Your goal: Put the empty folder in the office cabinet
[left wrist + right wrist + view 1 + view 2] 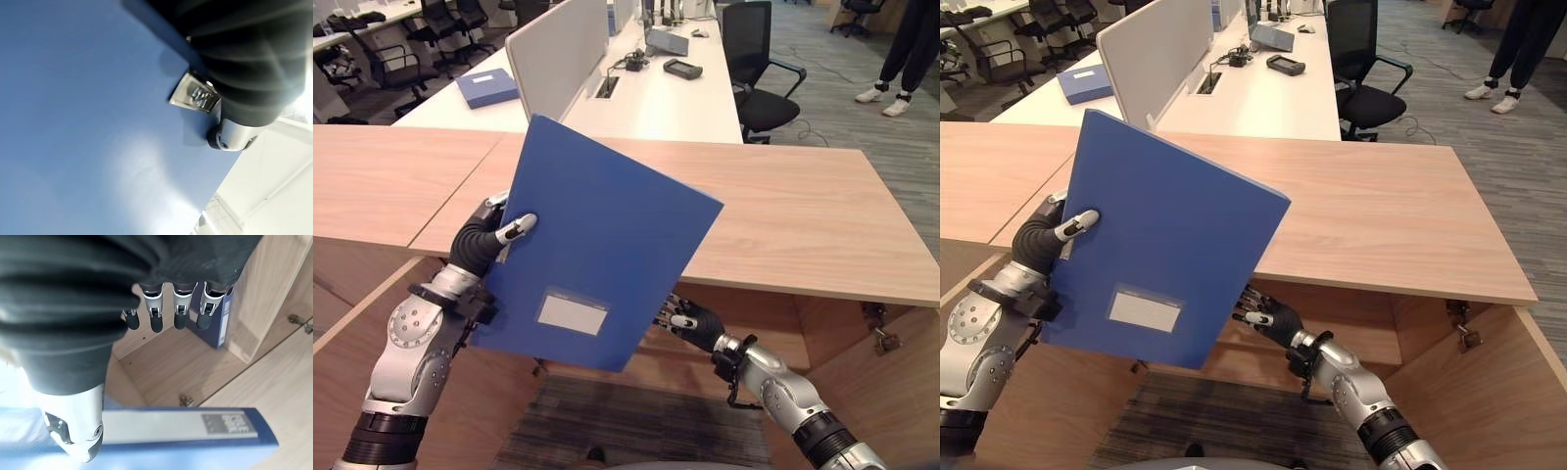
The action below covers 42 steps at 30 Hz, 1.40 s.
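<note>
A blue folder (597,245) with a white label hangs tilted in the air in front of the wooden office cabinet (783,215). My left hand (478,243) is shut on the folder's left edge, with its thumb on the front cover (98,122). My right hand (693,323) is low beside the folder's lower right edge, under the cabinet top. In the right wrist view its fingers (166,316) hang relaxed and hold nothing, and the folder's spine (176,428) lies by the thumb. Past the fingers shows the cabinet's inside.
Another blue binder (215,328) stands upright inside the cabinet by a wooden wall. The cabinet's door (886,392) stands open at right. Behind are a white desk (656,98) with a blue box (487,88), a black chair (754,69) and a person's legs (901,59).
</note>
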### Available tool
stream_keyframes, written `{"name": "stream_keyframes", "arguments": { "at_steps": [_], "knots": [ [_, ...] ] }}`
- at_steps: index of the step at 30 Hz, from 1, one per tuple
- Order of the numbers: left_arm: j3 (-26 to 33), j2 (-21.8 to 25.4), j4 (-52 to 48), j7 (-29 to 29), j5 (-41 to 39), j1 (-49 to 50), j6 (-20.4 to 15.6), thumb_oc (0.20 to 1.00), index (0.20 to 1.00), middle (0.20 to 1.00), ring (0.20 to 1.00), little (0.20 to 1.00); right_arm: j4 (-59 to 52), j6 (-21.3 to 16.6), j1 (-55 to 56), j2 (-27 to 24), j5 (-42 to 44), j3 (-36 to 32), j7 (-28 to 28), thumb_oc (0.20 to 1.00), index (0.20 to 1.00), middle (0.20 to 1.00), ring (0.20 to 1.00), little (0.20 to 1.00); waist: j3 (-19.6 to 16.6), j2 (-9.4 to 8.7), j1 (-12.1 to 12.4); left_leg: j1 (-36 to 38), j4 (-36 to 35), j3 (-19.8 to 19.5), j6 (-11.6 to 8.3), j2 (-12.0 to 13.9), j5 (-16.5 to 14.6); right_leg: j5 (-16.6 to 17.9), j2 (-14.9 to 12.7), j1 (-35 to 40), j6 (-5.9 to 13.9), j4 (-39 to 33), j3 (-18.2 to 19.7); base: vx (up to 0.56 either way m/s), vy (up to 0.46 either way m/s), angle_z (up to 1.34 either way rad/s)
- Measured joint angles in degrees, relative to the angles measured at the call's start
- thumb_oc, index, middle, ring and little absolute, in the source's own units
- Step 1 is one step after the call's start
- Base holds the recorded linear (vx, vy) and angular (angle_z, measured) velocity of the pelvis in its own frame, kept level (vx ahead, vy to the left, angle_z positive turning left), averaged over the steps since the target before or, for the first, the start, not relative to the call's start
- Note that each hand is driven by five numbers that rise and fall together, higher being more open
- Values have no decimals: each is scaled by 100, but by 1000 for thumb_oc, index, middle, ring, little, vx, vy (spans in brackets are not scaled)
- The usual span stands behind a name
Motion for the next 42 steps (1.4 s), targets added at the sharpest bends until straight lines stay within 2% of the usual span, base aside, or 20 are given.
{"name": "stream_keyframes", "arguments": {
  "at_steps": [7, 11, 17, 24, 32, 37, 42],
  "knots": [
    [-8, -52, 74, 107, 93, 4, -65, 200, 200, 200, 200, 200, -119, -9, 10, 5, 0, -117, -18, 1000, 1000, 1000, 1000, 1000, -39, -26, 3, -3, -1, 3, 1, 0, 0, 0, 0, -2, 0, -1, 3, 0, 0, 0],
    [-26, -208, 80, 205, 249, 5, -153, 200, 200, 200, 200, 200, -549, -43, 11, -19, 1, -131, -63, 1000, 1000, 1000, 1000, 1000, -54, -20, -5, -10, -1, 12, 2, 0, -1, 0, 1, -10, -1, 2, 5, 0, 0, 0],
    [-34, -512, 89, 330, 461, 8, -212, 200, 200, 200, 200, 200, -557, -83, 13, -7, 1, -127, -112, 1000, 1000, 1000, 1000, 1000, -65, -20, -2, -12, -1, 15, 2, 0, -1, 1, 1, -12, -2, 4, 4, 0, 0, 0],
    [-93, -613, 90, 443, 467, 8, -217, 200, 200, 200, 200, 200, -558, -85, 6, 9, 1, -101, -139, 1000, 1000, 1000, 1000, 1000, -67, -21, -1, -4, 0, 31, 2, 0, -1, 4, 0, -11, -6, 4, 13, 0, 0, 0],
    [-723, -837, 95, 538, 591, 3, -218, 200, 200, 200, 200, 200, -557, -88, -70, 111, 0, 141, -231, 1000, 1000, 1000, 1000, 1000, -67, -20, -8, 8, 0, 38, 2, 0, -1, 6, 1, -8, -8, 4, 25, 0, 0, 0],
    [-786, -971, 156, 567, 681, 3, -224, 200, 200, 200, 200, 200, -551, -88, -69, 99, 0, 152, -261, 1000, 1000, 1000, 1000, 1000, -68, -20, -17, 18, 0, 42, 2, 0, 0, 6, 1, -3, -8, 4, 31, 0, 0, 0],
    [-930, -1170, 686, 700, 687, -16, -334, 200, 200, 200, 200, 200, -539, -84, -67, 91, 2, 154, -387, 1000, 1000, 1000, 1000, 1000, -68, -21, -78, 23, 0, 47, 3, 0, -1, 6, -1, -7, -7, -3, 47, 0, 0, 0]
  ]
}}
